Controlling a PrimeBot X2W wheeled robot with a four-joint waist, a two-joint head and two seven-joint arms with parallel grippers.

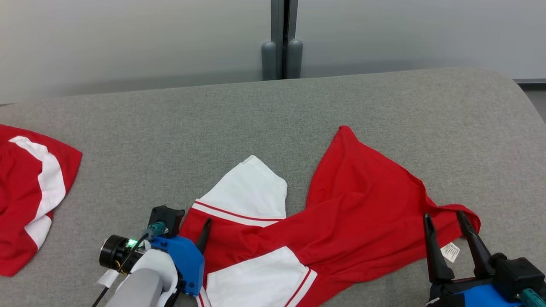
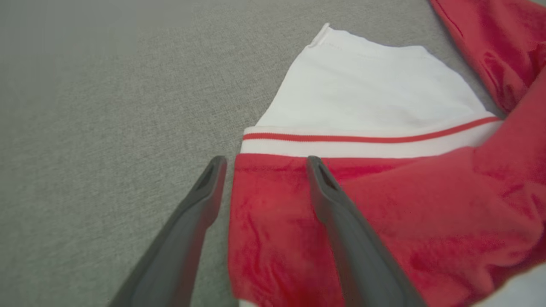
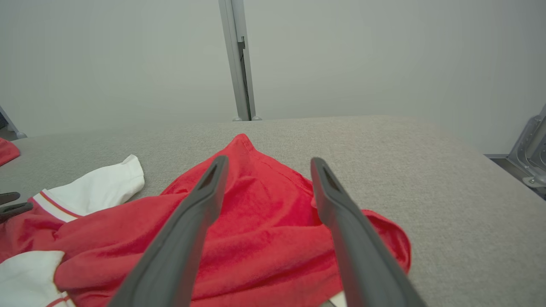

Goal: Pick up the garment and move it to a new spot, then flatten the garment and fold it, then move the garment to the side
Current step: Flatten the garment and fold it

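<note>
The garment (image 1: 349,192) is a red shirt with white sleeves and thin red stripes, lying crumpled on the grey cloth-covered table (image 1: 256,111). My left gripper (image 1: 197,226) is open at the garment's left edge. In the left wrist view this gripper (image 2: 265,161) straddles the red hem (image 2: 273,213) just below the white sleeve (image 2: 375,94); one finger is over the grey cloth, the other over red fabric. My right gripper (image 1: 443,215) is open over the garment's right red corner, beside a white label (image 1: 451,251). Red folds (image 3: 256,238) lie between its fingers (image 3: 268,161). Neither holds anything.
A second red and white garment (image 1: 30,192) lies at the table's far left. A grey post (image 1: 281,38) stands against the pale wall behind the table. The table's right end curves away (image 1: 520,98). Bare grey cloth stretches across the back half.
</note>
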